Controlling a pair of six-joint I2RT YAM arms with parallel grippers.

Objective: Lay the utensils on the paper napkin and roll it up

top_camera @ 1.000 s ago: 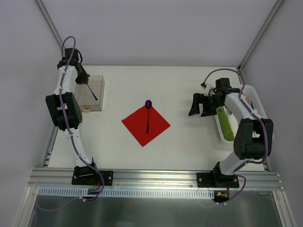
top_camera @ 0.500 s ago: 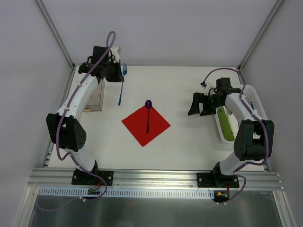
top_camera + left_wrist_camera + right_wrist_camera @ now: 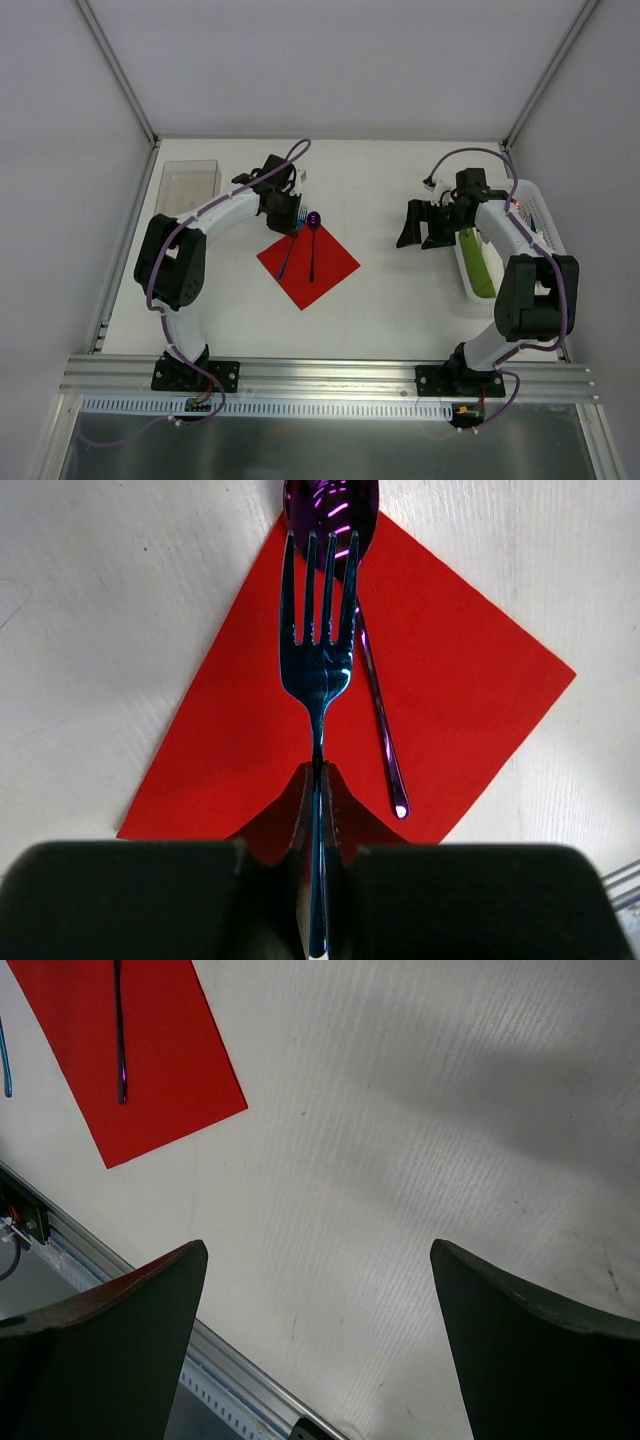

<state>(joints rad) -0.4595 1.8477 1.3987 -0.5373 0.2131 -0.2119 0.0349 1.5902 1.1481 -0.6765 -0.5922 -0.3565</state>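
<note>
The red paper napkin (image 3: 325, 262) lies as a diamond in the middle of the table. One of the utensils, a spoon (image 3: 313, 250) with a purple head, rests on it, its head just past the far corner. My left gripper (image 3: 296, 214) is shut on the thin handle of the other, a blue fork (image 3: 289, 252), which hangs over the napkin's left half beside the spoon. In the left wrist view the fork (image 3: 318, 670) sticks out from the closed gripper (image 3: 318, 775), next to the spoon (image 3: 376, 712) on the napkin (image 3: 460, 680). My right gripper (image 3: 420, 223) stays open to the right, nothing between its fingers (image 3: 160, 1300).
A clear plastic bin (image 3: 190, 182) stands at the far left. A white basket (image 3: 533, 205) at the right edge holds a green napkin bundle (image 3: 480, 265). An aluminium rail (image 3: 330, 375) runs along the near table edge.
My left arm has swung from the clear bin at the far left across to the napkin, carrying the fork. The right arm has not moved.
</note>
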